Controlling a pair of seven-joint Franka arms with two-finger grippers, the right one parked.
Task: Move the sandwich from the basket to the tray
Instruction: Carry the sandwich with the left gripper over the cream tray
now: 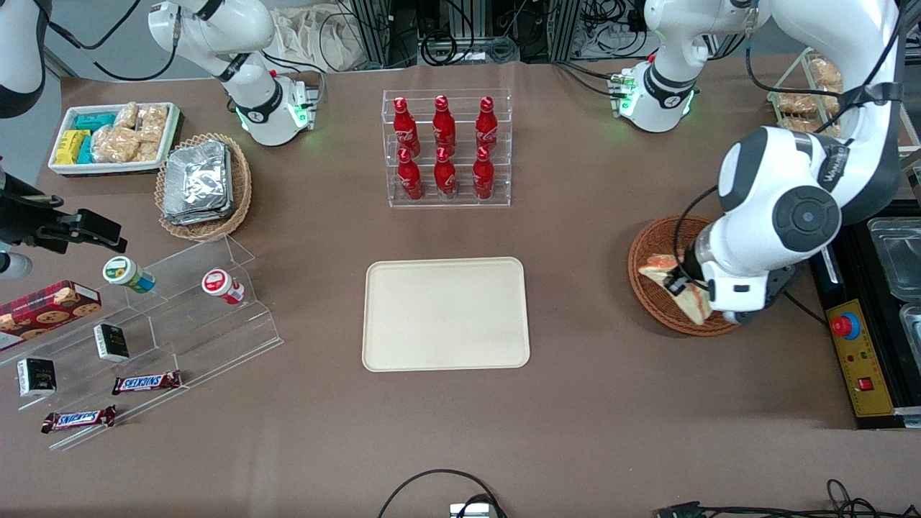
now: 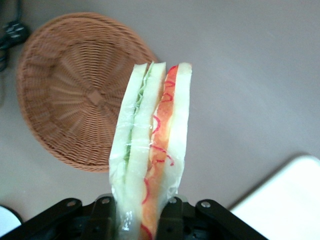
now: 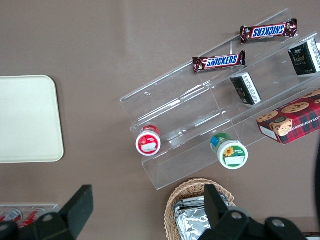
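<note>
The front view looks steeply down from high above the table's near edge, facing both arm bases, and takes in the whole tabletop, with the flat cream-beige rectangular tray (image 1: 446, 314) at frame centre. The left wrist camera sits close to the gripper (image 2: 137, 220), looking along its fingers, which clamp the wrapped triangular white-bread sandwich (image 2: 150, 145), onto the round reddish-brown wicker basket (image 2: 65, 100) below. The right wrist camera looks straight down from mid height onto the clear acrylic stepped shelf (image 3: 175, 100). All three views share the tray.
</note>
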